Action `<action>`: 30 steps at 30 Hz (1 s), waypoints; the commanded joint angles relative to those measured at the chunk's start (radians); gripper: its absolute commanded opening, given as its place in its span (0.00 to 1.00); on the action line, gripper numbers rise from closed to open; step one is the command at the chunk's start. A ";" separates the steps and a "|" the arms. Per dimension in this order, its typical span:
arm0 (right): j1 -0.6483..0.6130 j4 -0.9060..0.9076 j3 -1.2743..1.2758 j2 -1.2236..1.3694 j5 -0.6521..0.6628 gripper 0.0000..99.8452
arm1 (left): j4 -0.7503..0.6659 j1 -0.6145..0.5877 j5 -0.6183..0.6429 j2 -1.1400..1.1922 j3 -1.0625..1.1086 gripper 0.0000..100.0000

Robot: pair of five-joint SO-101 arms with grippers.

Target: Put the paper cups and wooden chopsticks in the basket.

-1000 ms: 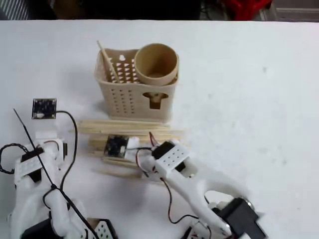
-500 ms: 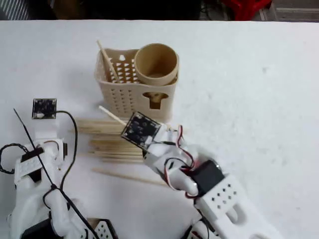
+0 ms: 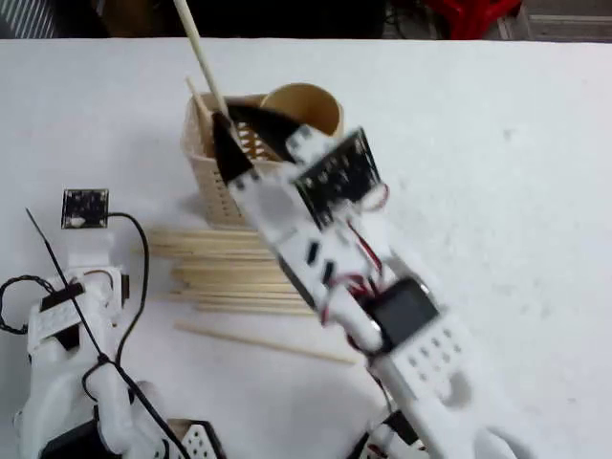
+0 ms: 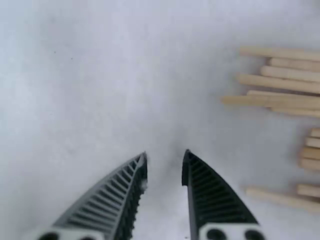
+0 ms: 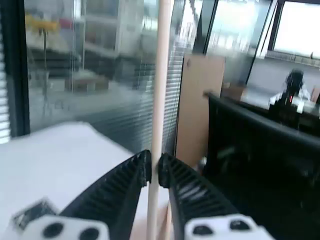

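My right gripper (image 3: pixel 228 136) hangs over the cream perforated basket (image 3: pixel 205 196), shut on a wooden chopstick (image 3: pixel 196 48) that stands nearly upright. The right wrist view shows that chopstick (image 5: pixel 162 75) pinched between the tips of the right gripper (image 5: pixel 155 167). A paper cup (image 3: pixel 308 103) sits in the basket, and another chopstick (image 3: pixel 198 103) leans in its far left corner. A pile of chopsticks (image 3: pixel 222 273) lies on the table in front of the basket, with one loose stick (image 3: pixel 260 341) nearer me. My left gripper (image 4: pixel 165 159) is open, low over bare table beside the pile's ends (image 4: pixel 280 85).
The left gripper's camera, a small black square board (image 3: pixel 86 207) with a black cable, is left of the basket. The left arm (image 3: pixel 67 320) rests at the table's near left corner. The white table stretches bare to the right of the right arm.
My right gripper has lifted one chopstick off the pile and swung it up and back over the basket, tilting it upright. The left arm has stayed still.
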 commanded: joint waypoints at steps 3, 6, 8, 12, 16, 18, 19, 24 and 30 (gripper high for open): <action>0.012 -0.157 -0.232 0.275 -0.011 0.02 | -0.018 -0.005 -0.011 -0.002 -0.003 0.13; 0.030 -0.156 -0.331 0.401 -0.011 0.02 | -0.018 -0.005 -0.011 -0.002 -0.003 0.13; 0.041 -0.154 -0.371 0.469 -0.014 0.02 | -0.018 -0.005 -0.011 -0.002 -0.003 0.13; 0.061 -0.104 -0.384 0.519 -0.018 0.10 | -0.018 -0.005 -0.011 -0.002 -0.003 0.13; 0.064 -0.053 -0.385 0.518 -0.018 0.13 | -0.018 -0.005 -0.011 -0.002 -0.003 0.13; 0.065 -0.035 -0.387 0.518 -0.018 0.13 | -0.018 -0.005 -0.011 -0.002 -0.003 0.13; 0.065 -0.018 -0.381 0.518 -0.018 0.14 | -0.018 -0.005 -0.011 -0.002 -0.003 0.13; 0.067 0.338 -0.358 0.443 -0.012 0.15 | -0.018 -0.005 -0.011 -0.002 -0.003 0.13; 0.033 0.825 -0.348 0.254 0.118 0.15 | -0.018 -0.005 -0.011 -0.002 -0.003 0.13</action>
